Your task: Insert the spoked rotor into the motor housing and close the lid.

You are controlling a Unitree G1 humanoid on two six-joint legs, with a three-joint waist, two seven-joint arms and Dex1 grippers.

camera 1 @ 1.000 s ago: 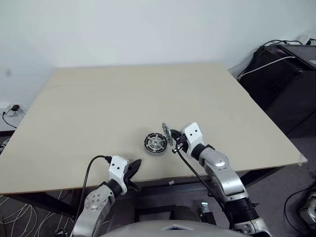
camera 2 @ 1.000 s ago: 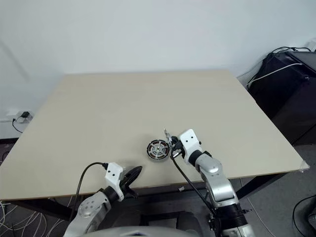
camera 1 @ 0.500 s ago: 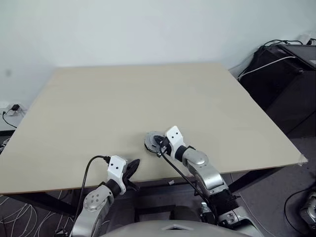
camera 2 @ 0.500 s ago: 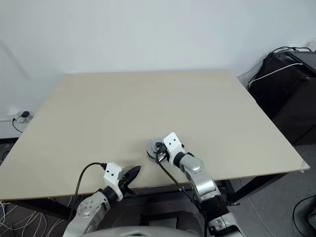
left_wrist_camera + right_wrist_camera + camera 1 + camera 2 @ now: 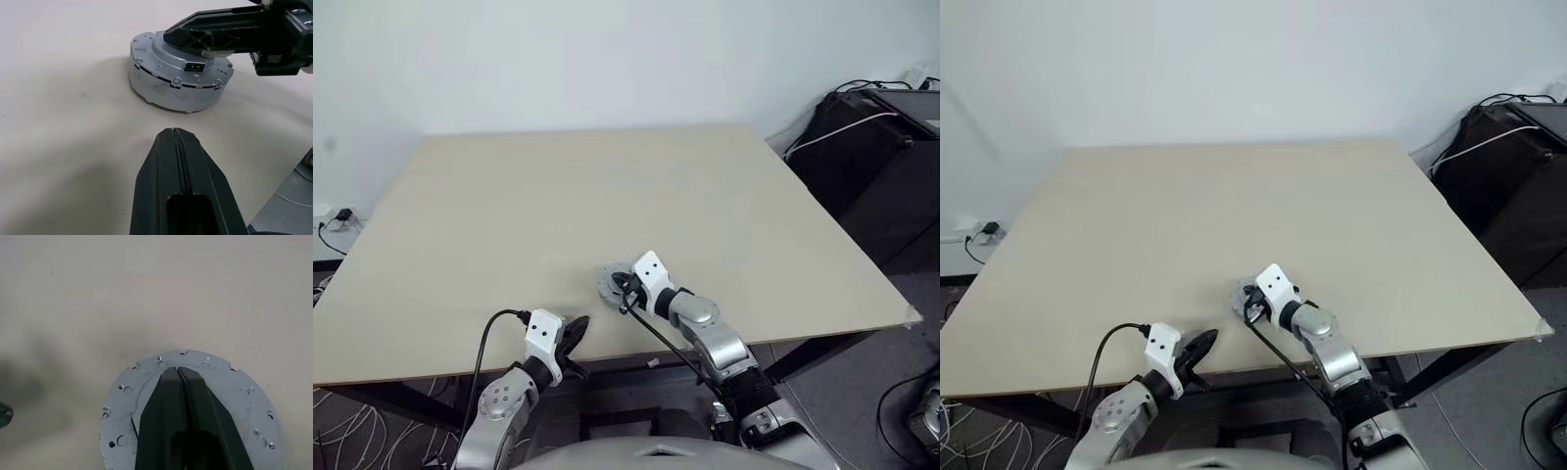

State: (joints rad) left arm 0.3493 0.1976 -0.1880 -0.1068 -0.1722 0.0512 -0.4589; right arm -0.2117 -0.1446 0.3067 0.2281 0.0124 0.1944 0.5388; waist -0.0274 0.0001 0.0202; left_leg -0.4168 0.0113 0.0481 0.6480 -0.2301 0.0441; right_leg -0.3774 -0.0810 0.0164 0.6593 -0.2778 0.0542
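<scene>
So the lid (image 5: 180,68) is sitting flat on the motor housing (image 5: 171,95) near the front edge of the table (image 5: 607,186), a neat silver stack (windings fully covered). The right gripper (image 5: 178,374) rests its tips on top of the lid, fingers pressed together with nothing between them, looks like it's pushing the lid down to seat it. The left gripper (image 5: 177,142) hangs just beside the stack, fingers closed and empty, probably just keeping clear.

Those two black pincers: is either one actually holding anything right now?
No. The right pincer is shut, resting on top of the lid, not gripping it. The left pincer is shut on nothing.
</scene>
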